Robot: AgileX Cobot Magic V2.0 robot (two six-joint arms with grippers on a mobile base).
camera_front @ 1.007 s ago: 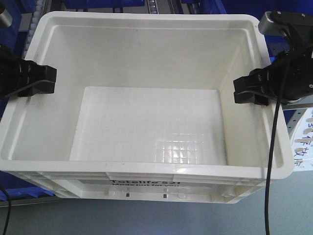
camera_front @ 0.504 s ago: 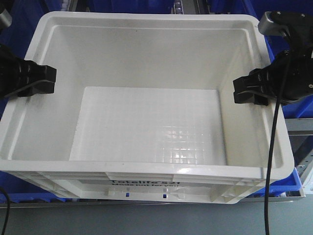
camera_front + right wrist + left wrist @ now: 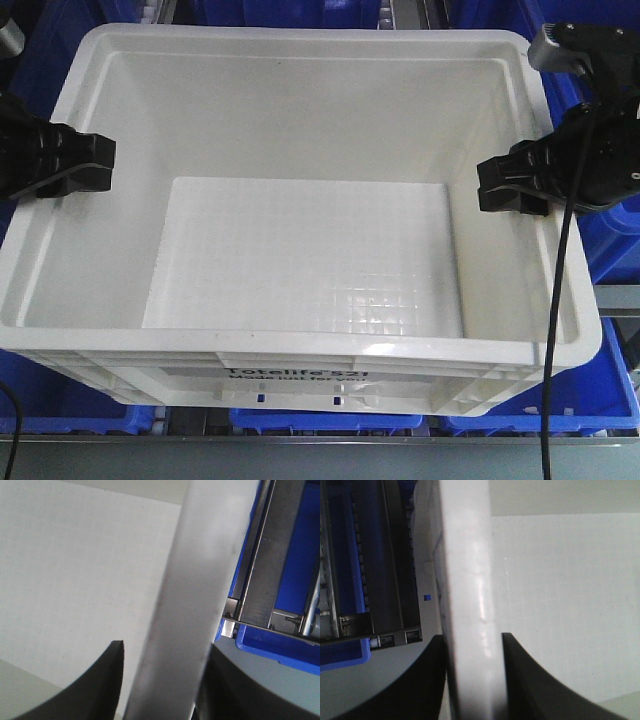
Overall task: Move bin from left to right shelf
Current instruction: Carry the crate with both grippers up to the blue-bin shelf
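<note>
Smooth white plastic bin (image 3: 300, 110), grid-textured floor. Left gripper (image 3: 471, 642) and right gripper (image 3: 165, 675) each clamp the thick rim between their fingers. Blue bins (image 3: 612, 235) and metal shelf rails (image 3: 260, 580) lie outside them.

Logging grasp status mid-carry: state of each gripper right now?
Left gripper: closed, clamping the left wall of the bin.
Right gripper: closed, clamping the bin's right wall.

Robot body: black hardware, 1 grey part.
Left gripper (image 3: 98, 166) and right gripper (image 3: 497, 188): matte black, blocky, stacked plates; fingers (image 3: 422, 685) black, smooth, inner edges curved. Thin black cable (image 3: 553, 340) runs down from right arm, second cable (image 3: 14, 430) at left. Grey rounded housing (image 3: 556, 44) tops right wrist.
</note>
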